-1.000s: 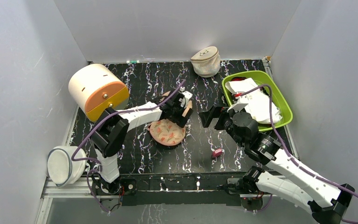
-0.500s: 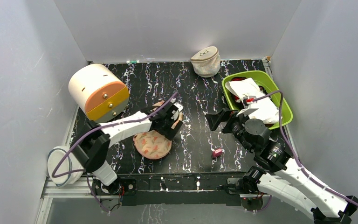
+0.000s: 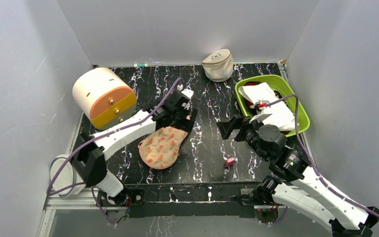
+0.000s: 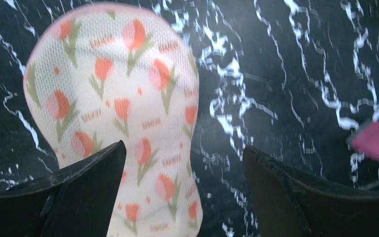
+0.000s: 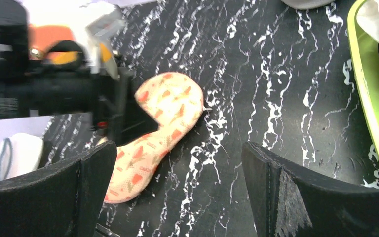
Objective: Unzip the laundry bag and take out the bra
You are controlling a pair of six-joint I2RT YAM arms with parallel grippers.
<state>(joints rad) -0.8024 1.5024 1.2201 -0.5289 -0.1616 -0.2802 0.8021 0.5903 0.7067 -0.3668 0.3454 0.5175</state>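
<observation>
Our left arm (image 3: 127,131) and right arm (image 3: 325,191) are white shells on black joints, trailed by purple cables (image 3: 167,94); fingers (image 4: 79,197) matte black.

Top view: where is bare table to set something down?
Free: the near-centre patch between the laundry bag and the small pink object; the back strip between the orange-fronted drum and the beige pouch. Crowded: around the green bin.

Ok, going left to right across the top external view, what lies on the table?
Cream-and-orange cylindrical box → peach printed fabric laundry bag → beige domed mesh pouch → green plastic tray.
</observation>
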